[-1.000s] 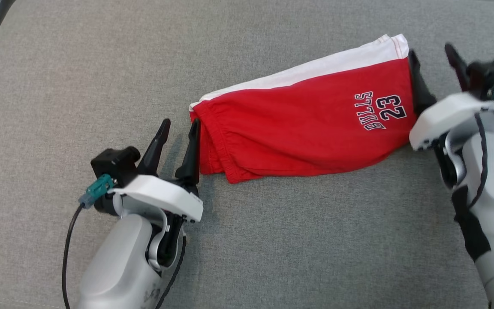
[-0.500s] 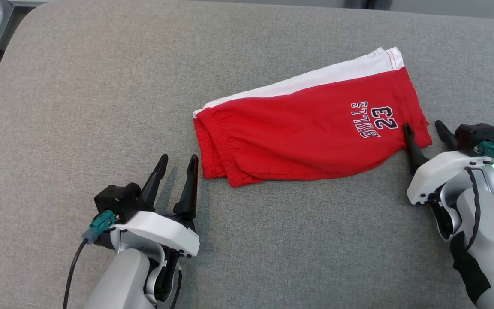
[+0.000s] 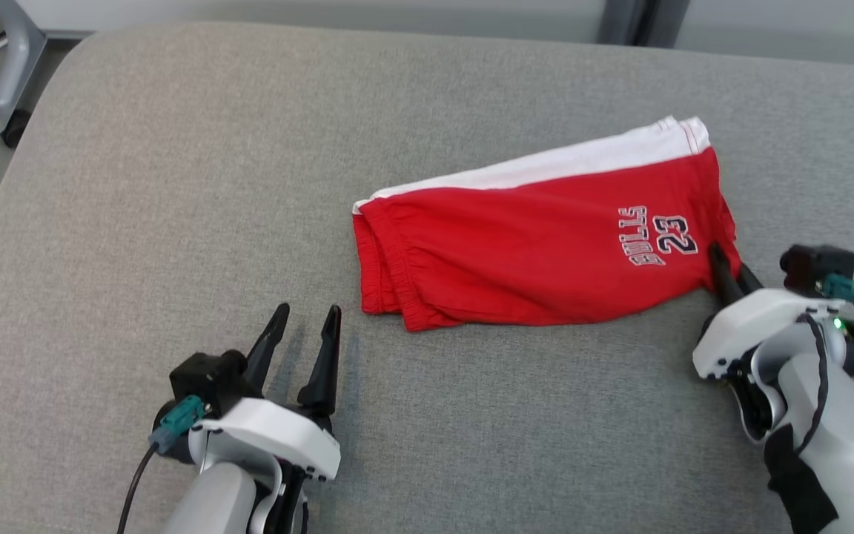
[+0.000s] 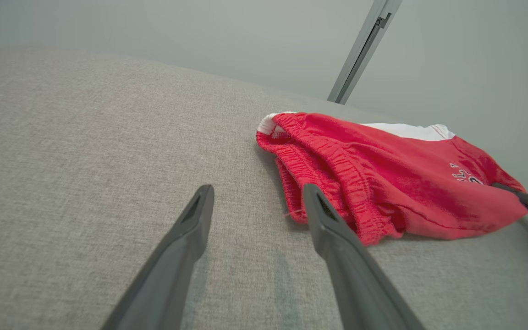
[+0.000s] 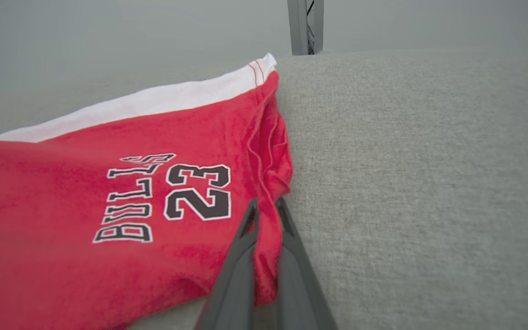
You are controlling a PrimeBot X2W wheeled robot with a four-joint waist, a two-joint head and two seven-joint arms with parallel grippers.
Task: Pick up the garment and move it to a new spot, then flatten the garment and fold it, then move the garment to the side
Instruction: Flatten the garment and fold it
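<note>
**We find the folded red-and-white fabric shorts (image 3: 545,252) nipped at a hem corner by the right gripper (image 3: 727,263)**

We see the shorts lying flat on the grey fabric-covered table top (image 3: 175,185). Their long axis runs slantwise across the head view. The gathered elastic waistband is at the lower-left end and the leg hem at the upper-right end. The waistband end points towards the left gripper (image 3: 308,311), and the hem end points towards the right gripper. A white stripe runs along the edge farthest from both grippers. The "BULLS 23" print (image 5: 167,197) sits close to the hem, just to the left of the right fingertips in the right wrist view.

The right gripper's two dark fingers (image 5: 236,266) are clenched together on the near corner of the hem. In the right wrist view a fold of red cloth is squeezed between them and bunches up just ahead of the tips. The rest of the shorts spreads away to the left of those fingers.

The left gripper's fingers (image 4: 177,256) are spread apart and grasp nothing. They are low over bare table top. The waistband lies ahead of them and to their right, near the right-hand finger, but we see a strip of grey between cloth and tip.
</note>
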